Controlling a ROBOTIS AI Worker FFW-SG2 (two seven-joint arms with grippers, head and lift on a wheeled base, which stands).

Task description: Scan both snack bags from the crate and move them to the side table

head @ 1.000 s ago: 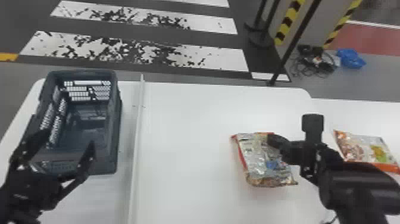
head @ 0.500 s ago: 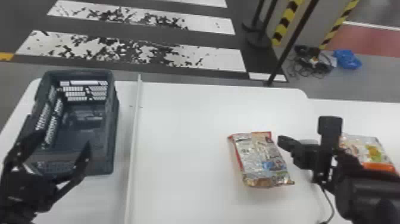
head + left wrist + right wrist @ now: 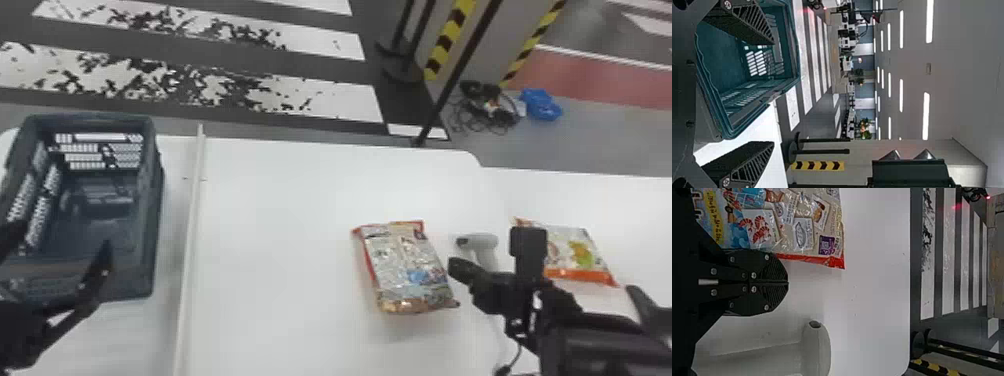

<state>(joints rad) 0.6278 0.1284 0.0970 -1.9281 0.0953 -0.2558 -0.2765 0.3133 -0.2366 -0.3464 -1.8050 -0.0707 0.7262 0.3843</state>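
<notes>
The scanner (image 3: 485, 242) is smooth, rounded, pale plastic; well left of it, beside the perforated crate (image 3: 154, 200), my left gripper (image 3: 62, 242) spreads wide, empty. Crinkled, glossy bags flank the scanner: the silvery bag (image 3: 407, 270), red-edged, left; the orange-banded bag (image 3: 575, 250) right. My right gripper (image 3: 454, 269), ribbed fingers pressed together on nothing, has drawn back, uncovering the scanner.

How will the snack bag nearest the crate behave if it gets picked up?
The snack bag will probably flex and crinkle, given its creased film. Its shiny surface may be slippery. Lying flat on the table, it seems unlikely to roll.
</notes>
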